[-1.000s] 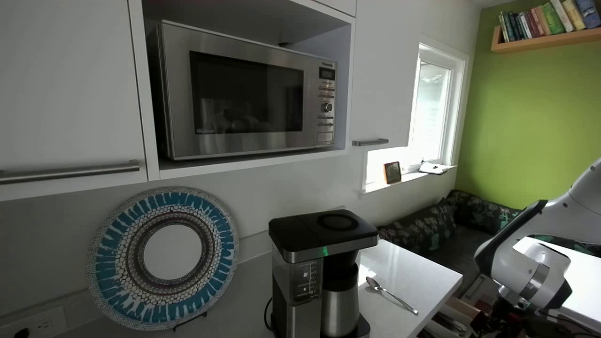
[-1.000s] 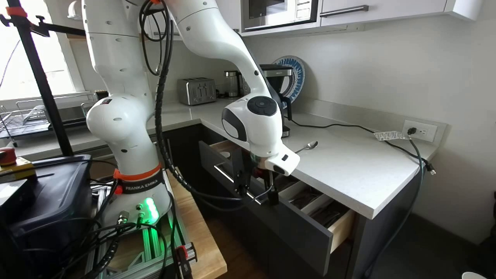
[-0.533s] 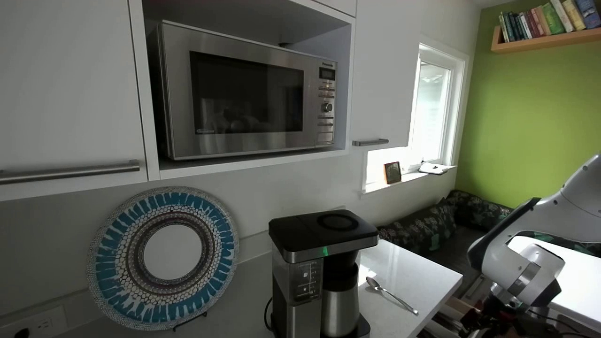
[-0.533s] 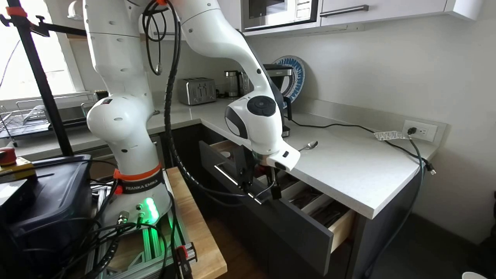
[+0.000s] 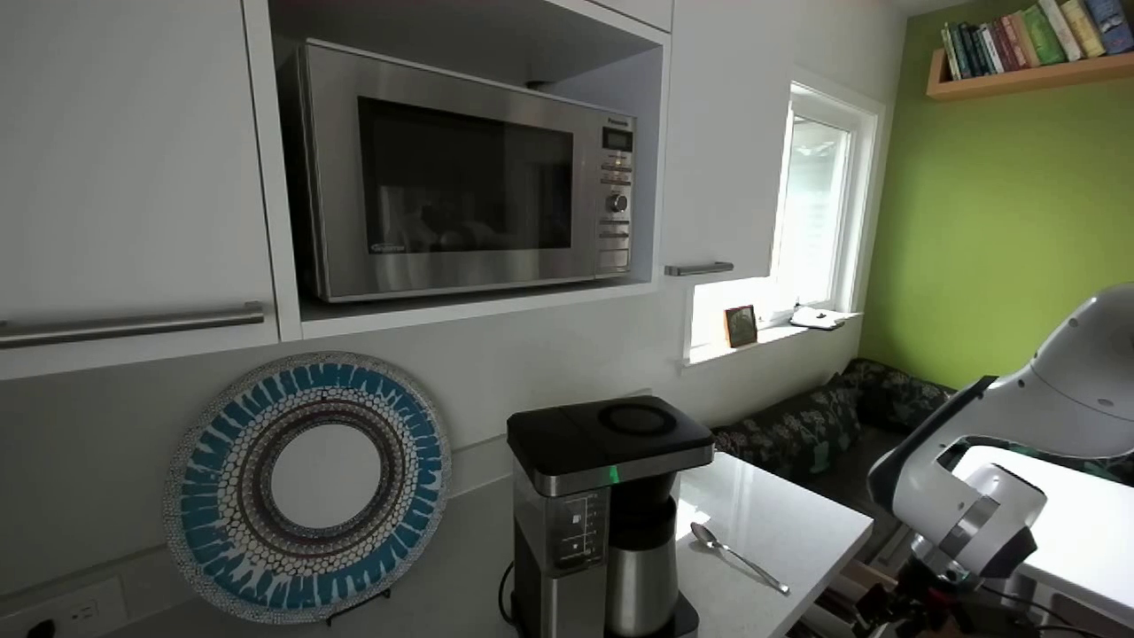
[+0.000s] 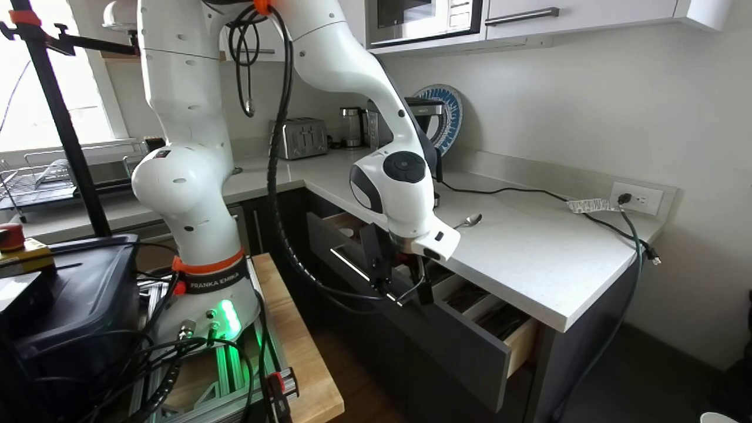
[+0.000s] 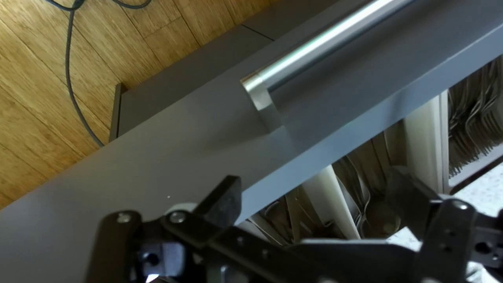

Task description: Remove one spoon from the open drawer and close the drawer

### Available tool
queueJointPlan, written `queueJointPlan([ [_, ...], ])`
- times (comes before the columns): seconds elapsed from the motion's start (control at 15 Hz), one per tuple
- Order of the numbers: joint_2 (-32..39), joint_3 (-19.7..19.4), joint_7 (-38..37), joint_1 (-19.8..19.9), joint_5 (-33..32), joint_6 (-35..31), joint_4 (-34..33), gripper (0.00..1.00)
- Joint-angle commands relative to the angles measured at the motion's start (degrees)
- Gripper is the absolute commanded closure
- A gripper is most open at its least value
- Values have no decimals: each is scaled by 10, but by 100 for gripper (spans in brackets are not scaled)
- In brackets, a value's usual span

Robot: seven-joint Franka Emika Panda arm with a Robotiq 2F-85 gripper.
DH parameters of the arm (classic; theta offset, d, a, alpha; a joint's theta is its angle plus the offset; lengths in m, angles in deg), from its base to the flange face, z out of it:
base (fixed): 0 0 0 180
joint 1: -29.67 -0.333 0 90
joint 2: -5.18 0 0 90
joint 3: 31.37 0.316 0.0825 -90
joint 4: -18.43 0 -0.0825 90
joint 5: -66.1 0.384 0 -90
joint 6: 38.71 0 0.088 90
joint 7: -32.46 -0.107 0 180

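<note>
The silvery spoon (image 5: 740, 560) lies on the white counter beside the coffee maker; its bowl also shows in an exterior view (image 6: 472, 220). The dark grey drawer (image 6: 452, 343) stands partly open, and its front fills much of the wrist view (image 7: 204, 153). My gripper (image 7: 317, 202) is open with nothing between its fingers. One finger is on the outer side of the drawer front and the other over the cutlery compartments, so they straddle the top edge. Contact looks likely, but I cannot see it clearly.
The drawer handle (image 7: 314, 51) runs along the front. Forks (image 7: 481, 122) and other cutlery lie in compartments with pale dividers. The counter edge (image 6: 505, 288) overhangs the drawer. The coffee maker (image 5: 611, 514) stands on the counter. A cable (image 6: 341, 294) loops from the wrist.
The drawer has slid slightly inward, under the counter, in the last half second. The arm and gripper have moved with it, toward the counter. The spoon has not moved.
</note>
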Motion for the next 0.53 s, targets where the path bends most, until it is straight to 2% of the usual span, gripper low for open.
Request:
queueJointPlan([
  [0.0,15,16,79,4,73,19,-19,0],
  [0.27,30,24,124,2,111,21,-31,0],
  [0.47,44,27,116,0,100,24,-38,0],
])
